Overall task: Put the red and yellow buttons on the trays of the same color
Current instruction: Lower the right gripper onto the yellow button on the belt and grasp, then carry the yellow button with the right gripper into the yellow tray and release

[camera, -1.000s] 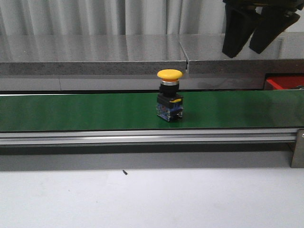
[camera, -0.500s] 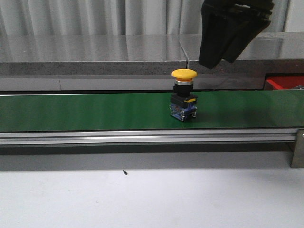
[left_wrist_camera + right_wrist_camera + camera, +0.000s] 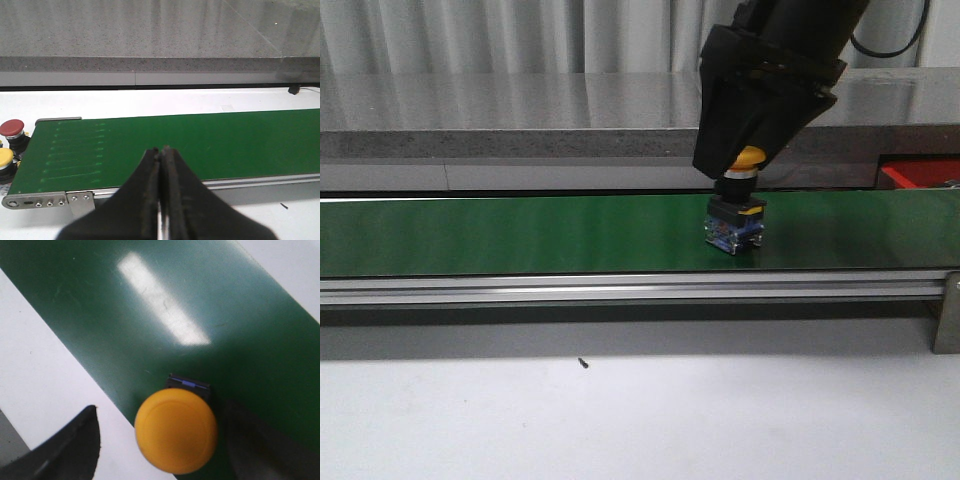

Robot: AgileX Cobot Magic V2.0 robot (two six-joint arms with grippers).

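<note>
One yellow button (image 3: 741, 205), rigid and top-heavy, stands between the spread right gripper (image 3: 745, 165); grasp under its cap.

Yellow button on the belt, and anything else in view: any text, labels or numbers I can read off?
None readable in any view.
The yellow button has a plain cap; its base shows a small yellow patch, too small to tell if it is a label.
The belt bears only faint pale marks, no characters.

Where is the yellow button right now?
In the front view the yellow button stands upright on the green belt, right of centre, with the right claw open around its cap. The red tray sits further right.
</note>
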